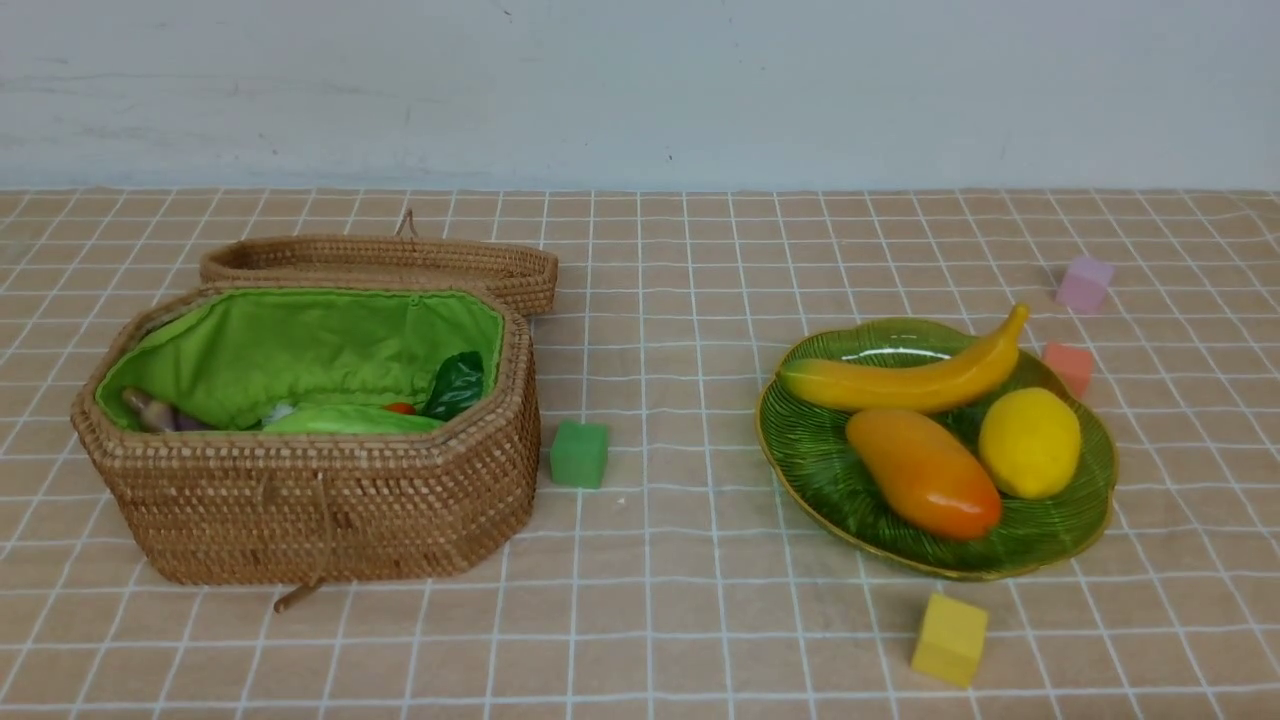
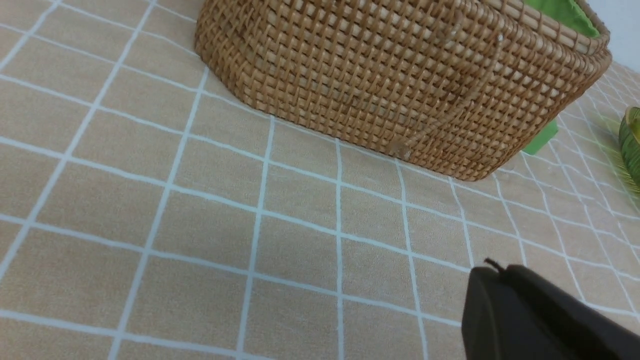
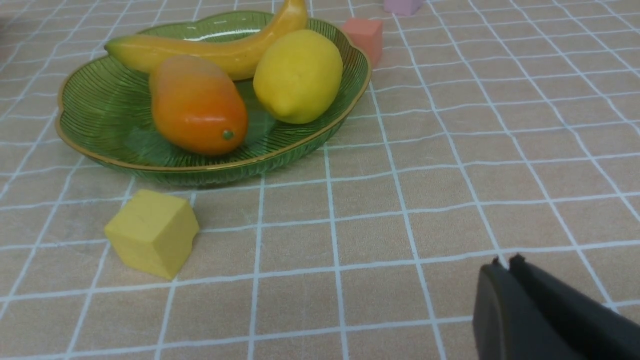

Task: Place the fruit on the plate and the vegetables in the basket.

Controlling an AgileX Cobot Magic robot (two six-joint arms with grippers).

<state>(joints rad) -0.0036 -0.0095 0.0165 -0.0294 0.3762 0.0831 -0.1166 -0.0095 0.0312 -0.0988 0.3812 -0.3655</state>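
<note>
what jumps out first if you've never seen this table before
On the right, a green leaf-shaped plate with a golden rim holds a banana, a mango and a lemon. On the left stands a wicker basket, lid folded back, its bright green lining half hiding a few vegetables. Small foam cubes dot the checked cloth, a green cube beside the basket and a yellow cube in front of the plate.

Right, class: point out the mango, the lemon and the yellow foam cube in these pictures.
mango (image 1: 922, 472), front view, middle of its orange body.
lemon (image 1: 1029, 442), front view, centre of its yellow skin.
yellow foam cube (image 3: 150, 232), right wrist view, on its top face.
</note>
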